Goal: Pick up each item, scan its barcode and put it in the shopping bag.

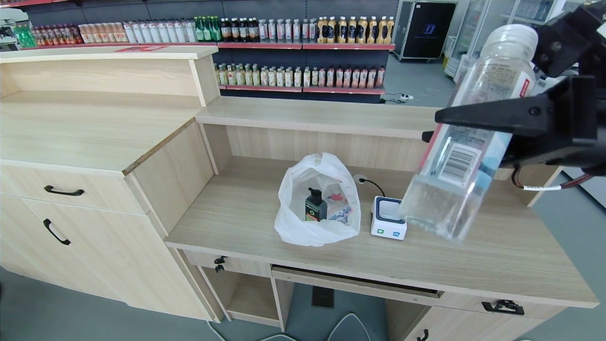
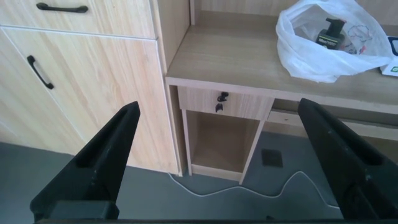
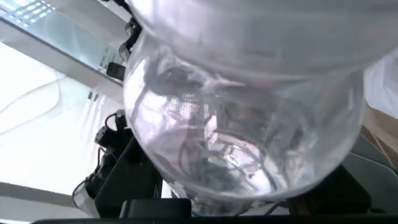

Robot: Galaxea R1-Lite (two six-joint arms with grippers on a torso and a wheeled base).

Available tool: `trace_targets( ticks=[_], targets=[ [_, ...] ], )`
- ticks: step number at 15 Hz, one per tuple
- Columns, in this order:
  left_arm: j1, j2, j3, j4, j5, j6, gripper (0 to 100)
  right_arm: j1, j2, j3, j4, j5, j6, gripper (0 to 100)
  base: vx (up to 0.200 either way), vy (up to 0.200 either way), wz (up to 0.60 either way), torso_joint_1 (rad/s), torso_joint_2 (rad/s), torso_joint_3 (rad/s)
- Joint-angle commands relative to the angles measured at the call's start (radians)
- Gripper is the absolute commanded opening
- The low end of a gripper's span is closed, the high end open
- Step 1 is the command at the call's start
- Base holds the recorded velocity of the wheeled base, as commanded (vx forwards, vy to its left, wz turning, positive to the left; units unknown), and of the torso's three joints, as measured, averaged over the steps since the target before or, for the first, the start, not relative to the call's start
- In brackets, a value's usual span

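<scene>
Right end effector (image 1: 432, 127) clamps the water bottle (image 1: 466, 156) tilted, barcode facing the head camera; left end effector (image 2: 217, 106) gapes wide.

The right hand (image 1: 432, 127) is built in matte black. Its long, flat finger (image 1: 492, 117) is tapered to a blunt tip, and a round screw head (image 1: 535, 112) is set near its wide end. Behind it, a blocky black housing (image 1: 575, 109) is seen, with more round screw heads (image 1: 552, 47) on the upper block. A thin red cable (image 1: 581, 180) and a white cable (image 1: 544, 188) are run below the wrist. The left hand (image 2: 217, 106) is made up of two matte black, wedge-shaped fingers (image 2: 102, 165) with flat inner faces.
</scene>
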Motion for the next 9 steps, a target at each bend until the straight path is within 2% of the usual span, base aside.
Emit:
trace_targets(
  ticks=[1,5,9],
  targets=[
    [0.000,0.000,0.000,-0.001,0.000,0.000,100,0.053,-0.053,0.050,0.001,0.002,-0.069,0,0.000,0.000,0.00,0.000,0.00,0.000],
    [0.000,0.000,-0.001,-0.001,0.000,0.000,100,0.055,-0.109,0.064,0.010,0.003,-0.086,0,0.000,0.000,0.00,0.000,0.00,0.000],
    [0.000,0.000,0.000,-0.001,0.000,0.000,100,0.081,-0.129,0.018,0.034,-0.003,-0.085,0,0.000,0.000,0.00,0.000,0.00,0.000]
  ],
)
